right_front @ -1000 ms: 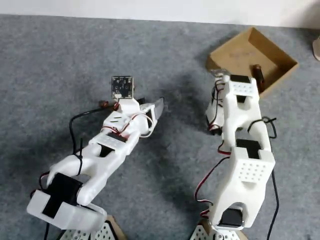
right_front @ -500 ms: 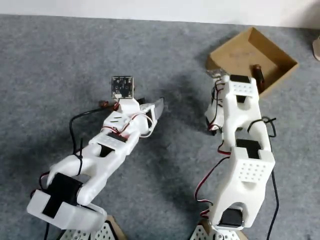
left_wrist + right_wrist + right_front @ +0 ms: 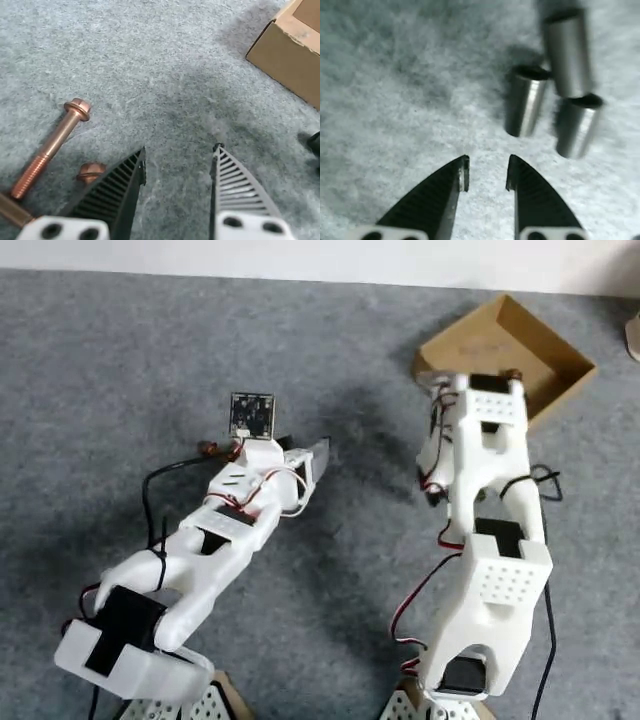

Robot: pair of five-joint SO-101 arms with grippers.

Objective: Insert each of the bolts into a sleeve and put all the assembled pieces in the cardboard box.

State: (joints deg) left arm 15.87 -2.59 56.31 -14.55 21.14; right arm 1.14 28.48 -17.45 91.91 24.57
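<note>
Three steel sleeves lie close together on the grey carpet: one (image 3: 525, 100) just beyond my right gripper (image 3: 487, 172), two more (image 3: 567, 52) (image 3: 577, 125) beside it. That gripper hangs a little above the carpet, open by a narrow gap, with nothing in it. Beside my left gripper (image 3: 179, 160), which stands open and empty over the carpet, lie a copper bolt (image 3: 47, 150) and a second bolt's head (image 3: 90, 172). The cardboard box (image 3: 470, 335) sits at the far right; the right arm's wrist (image 3: 485, 405) is at its near edge. A brown piece (image 3: 512, 374) peeks out inside the box.
A corner of the box wall (image 3: 292, 65) rises beyond the left gripper. In the high view a bolt (image 3: 207, 448) lies left of the left arm's wrist. Cables trail beside both arms. Bare carpet stretches between the arms and to the far left.
The right arm's wrist has shifted away from me toward the box, covering more of the brown piece there. The left arm has barely moved.
</note>
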